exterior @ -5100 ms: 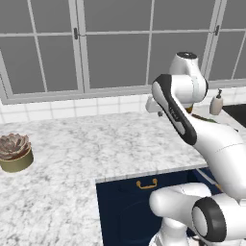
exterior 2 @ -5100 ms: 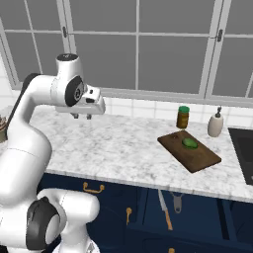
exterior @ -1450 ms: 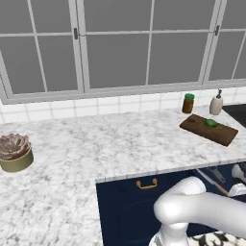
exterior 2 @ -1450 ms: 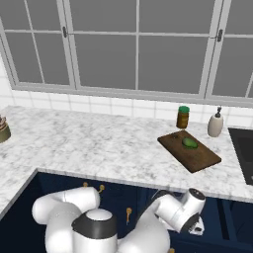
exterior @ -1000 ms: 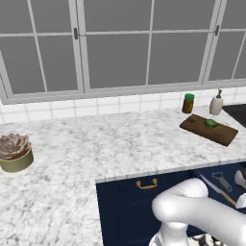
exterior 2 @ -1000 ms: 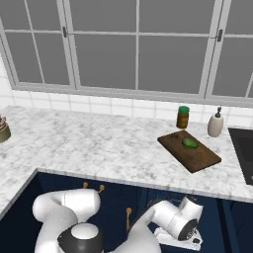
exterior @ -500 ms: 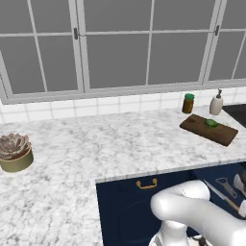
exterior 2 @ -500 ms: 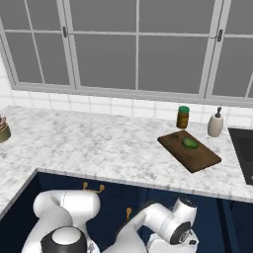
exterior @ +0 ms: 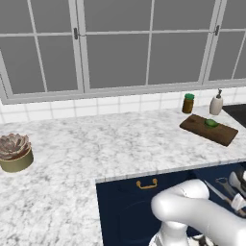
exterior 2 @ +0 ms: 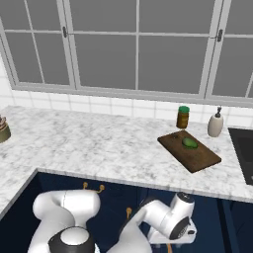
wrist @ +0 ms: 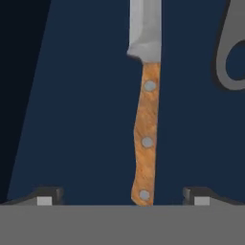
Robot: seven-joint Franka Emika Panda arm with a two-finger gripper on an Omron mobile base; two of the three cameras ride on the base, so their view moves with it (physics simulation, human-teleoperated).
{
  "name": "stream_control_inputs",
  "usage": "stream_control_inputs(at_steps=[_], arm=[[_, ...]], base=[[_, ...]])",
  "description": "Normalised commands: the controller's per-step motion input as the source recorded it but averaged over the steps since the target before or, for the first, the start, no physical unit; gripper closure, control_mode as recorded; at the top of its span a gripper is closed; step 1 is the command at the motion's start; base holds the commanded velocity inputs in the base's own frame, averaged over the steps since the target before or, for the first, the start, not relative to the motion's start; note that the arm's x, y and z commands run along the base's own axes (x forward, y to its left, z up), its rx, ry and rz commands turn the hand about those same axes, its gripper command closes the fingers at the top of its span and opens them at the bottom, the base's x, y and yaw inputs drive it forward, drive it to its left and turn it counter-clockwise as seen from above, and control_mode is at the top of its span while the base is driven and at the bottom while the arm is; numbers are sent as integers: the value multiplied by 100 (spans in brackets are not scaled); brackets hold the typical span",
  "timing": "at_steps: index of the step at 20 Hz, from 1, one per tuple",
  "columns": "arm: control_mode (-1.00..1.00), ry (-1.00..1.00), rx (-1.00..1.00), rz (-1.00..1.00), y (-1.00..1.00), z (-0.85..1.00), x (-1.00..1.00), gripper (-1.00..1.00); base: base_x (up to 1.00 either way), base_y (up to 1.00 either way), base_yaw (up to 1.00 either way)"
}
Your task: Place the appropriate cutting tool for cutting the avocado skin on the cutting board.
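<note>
The arm is bent low in front of the dark-blue drawer below the tabletop (exterior 2: 89, 143), and the hand view shows the pincer (wrist: 122, 195) released, its two tips standing wide on either side of the knife (wrist: 146, 100), whose wooden riveted handle lies between them with the grey blade pointing away. To do this step well, the pincer should probably descend straight until the handle sits fully between the fingertips (wrist: 45, 195), then close across the middle rivet, not the butt, so the knife does not pivot when lifted. The cutting board (exterior 2: 190, 150) with the avocado (exterior 2: 189, 143) waits on the tabletop's far right, beside the green-lidded jar (exterior 2: 183, 117).
</note>
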Motion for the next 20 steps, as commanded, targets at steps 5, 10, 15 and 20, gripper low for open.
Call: stream_control_inputs(at_steps=[5, 10, 15, 20], arm=[[-100, 0, 0, 0, 0, -38, 36, -100], [-100, 1, -1, 0, 0, -59, 28, -100], [-100, 0, -7, 0, 23, -93, -2, 100], [-100, -5, 0, 0, 35, -66, -37, 100]], base=[[0, 0, 0], [0, 0, 0], [0, 0, 0], [0, 0, 0]])
